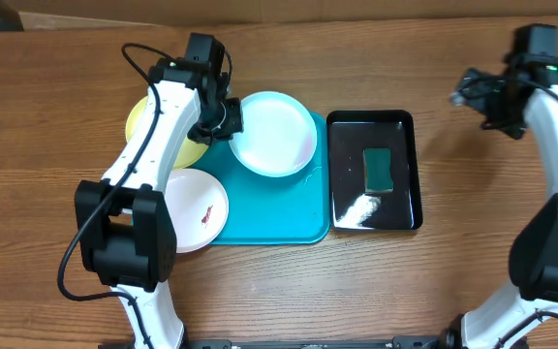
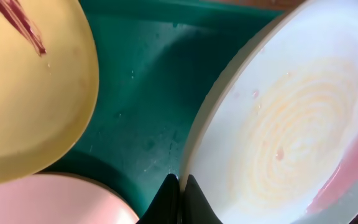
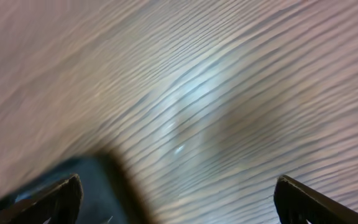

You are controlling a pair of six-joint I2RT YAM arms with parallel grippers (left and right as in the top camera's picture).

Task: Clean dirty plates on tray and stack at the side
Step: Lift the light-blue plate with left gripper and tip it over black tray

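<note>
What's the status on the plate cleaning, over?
Left gripper shut at rim of light blue plate, grip unclear. Right gripper open over table. Yellow plate, white plate at left edge of tray, unstacked. Path clear.

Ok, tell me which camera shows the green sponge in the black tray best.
Overhead: the green sponge lies whole and uncovered in the black tray. The left wrist view shows plates and the turquoise tray; the right wrist view, mostly blurred table. Neither shows the sponge.

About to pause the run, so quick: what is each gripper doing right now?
Left gripper: closed, pinching the rim of the light blue plate.
Right gripper: open, holding nothing.
</note>
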